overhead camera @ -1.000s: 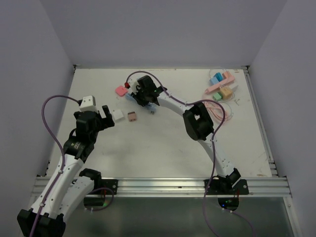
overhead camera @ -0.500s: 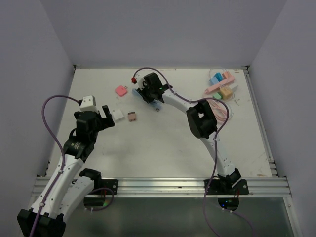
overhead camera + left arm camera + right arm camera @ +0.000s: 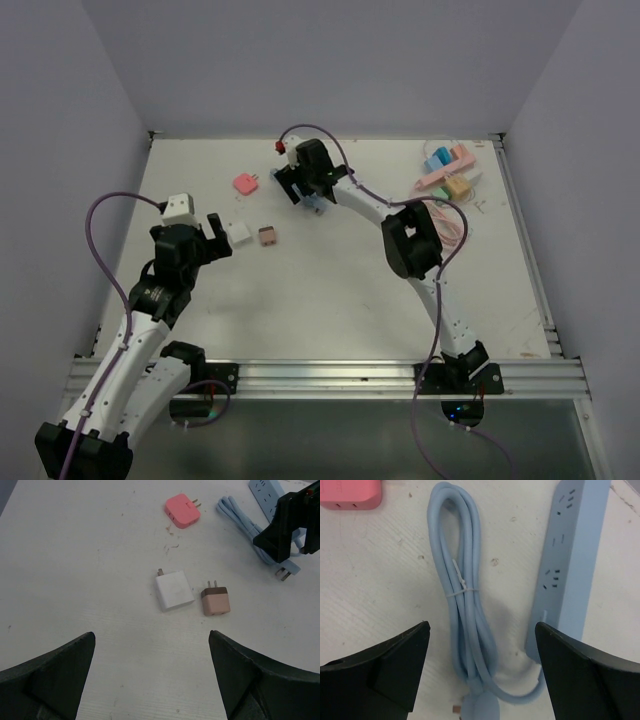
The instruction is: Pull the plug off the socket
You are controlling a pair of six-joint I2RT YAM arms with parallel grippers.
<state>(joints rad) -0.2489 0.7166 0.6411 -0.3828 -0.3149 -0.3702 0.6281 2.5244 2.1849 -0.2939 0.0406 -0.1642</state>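
A pale blue socket strip (image 3: 572,555) lies flat with no plug in the part that shows. Its bundled blue cord (image 3: 462,595) lies beside it. My right gripper (image 3: 482,625) hangs open above cord and strip, holding nothing; from above it (image 3: 295,188) hides most of the strip (image 3: 316,206). A pink plug (image 3: 244,184) lies loose to its left, also in the left wrist view (image 3: 182,512). My left gripper (image 3: 151,635) stands open and empty, short of a white plug (image 3: 173,590) and a brown plug (image 3: 215,601).
A heap of coloured socket strips and plugs (image 3: 450,170) sits at the back right, with a coiled pink cord (image 3: 447,225) in front of it. White walls close the table on three sides. The right arm's elbow (image 3: 408,245) stands mid-table.
My right gripper has moved right and a little back, away from the pink plug, and its jaws have opened wide. The left arm has not moved.
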